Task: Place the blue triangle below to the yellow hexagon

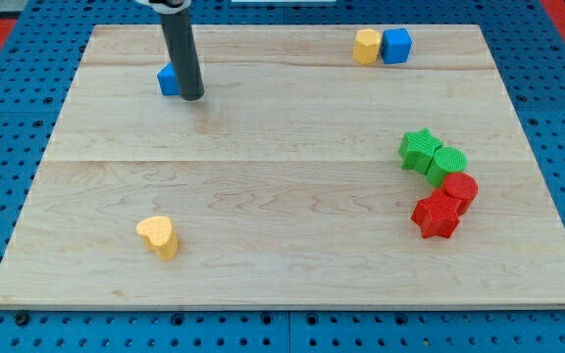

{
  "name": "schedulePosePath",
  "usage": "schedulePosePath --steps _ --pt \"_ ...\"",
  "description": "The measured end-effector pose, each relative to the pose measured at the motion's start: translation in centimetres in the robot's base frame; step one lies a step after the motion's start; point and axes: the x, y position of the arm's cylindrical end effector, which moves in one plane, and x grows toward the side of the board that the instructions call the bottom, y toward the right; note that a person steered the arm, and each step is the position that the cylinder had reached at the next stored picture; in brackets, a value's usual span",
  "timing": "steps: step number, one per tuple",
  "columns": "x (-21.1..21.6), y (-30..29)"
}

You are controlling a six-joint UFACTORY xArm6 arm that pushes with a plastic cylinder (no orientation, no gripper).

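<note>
No readable text, label, brand, number or sign found anywhere in the camera view.
</note>
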Motion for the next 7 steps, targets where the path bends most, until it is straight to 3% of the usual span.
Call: schedulePosePath --steps 1,3,7 --pt "-3.3 -7.1" --pt "-5.6 -18.1" --pt "-7.1 6.3"
